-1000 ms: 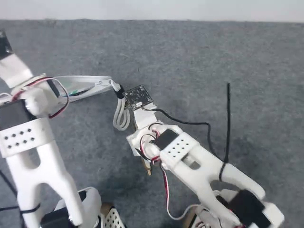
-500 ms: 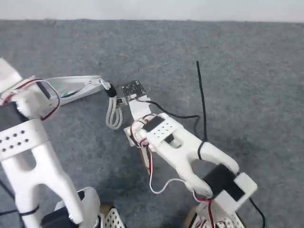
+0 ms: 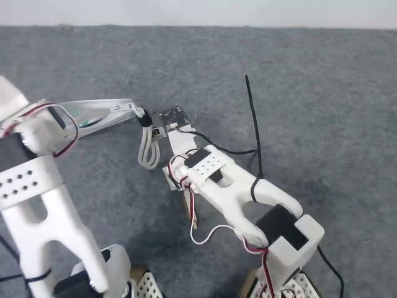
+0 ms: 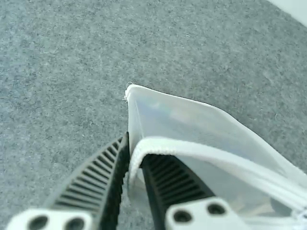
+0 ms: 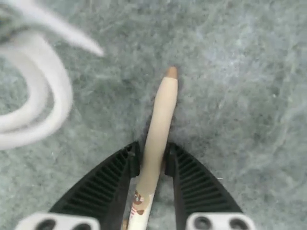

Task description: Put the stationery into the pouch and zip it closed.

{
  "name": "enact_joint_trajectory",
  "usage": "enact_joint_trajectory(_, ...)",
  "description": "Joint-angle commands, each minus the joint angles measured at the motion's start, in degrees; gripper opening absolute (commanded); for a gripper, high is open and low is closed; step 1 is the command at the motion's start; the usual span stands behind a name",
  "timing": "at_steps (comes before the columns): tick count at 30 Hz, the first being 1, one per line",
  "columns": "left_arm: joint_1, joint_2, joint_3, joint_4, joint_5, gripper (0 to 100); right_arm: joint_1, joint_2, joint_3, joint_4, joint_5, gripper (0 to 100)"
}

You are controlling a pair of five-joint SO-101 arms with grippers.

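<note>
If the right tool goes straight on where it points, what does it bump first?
Probably just the grey table: the pencil in the right tool leads tip-first, and the white loop sits aside.

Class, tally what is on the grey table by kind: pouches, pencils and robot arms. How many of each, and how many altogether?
Pouches: 1, the white pouch, pinched by the left end effector.
Pencils: 1, the pencil, gripped by the right end effector.
Robot arms: 2, the left arm and the right arm.
Total: 4.
</note>
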Motion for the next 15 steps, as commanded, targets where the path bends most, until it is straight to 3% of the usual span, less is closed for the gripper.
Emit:
enact_joint_trajectory(1,-0.7,-0.5,-0.9,-1.9,0.1,1,1.7,0.2,-3.3,-0.8,-0.3,9.1)
enact_joint_trajectory(5,-0.7,-0.5,-0.3,-2.2,0.1,1,1.5,1.6,-4.6,3.0,1.8,8.6)
enact_joint_trajectory(9,-0.7,-0.5,-0.2,-2.2,0.1,1,1.7,2.3,-6.3,6.4,2.0,0.1)
enact_joint_trajectory(15,-0.7,-0.5,-0.2,-2.2,0.1,1,1.8,-2.1,-6.4,13.9,1.9,0.6)
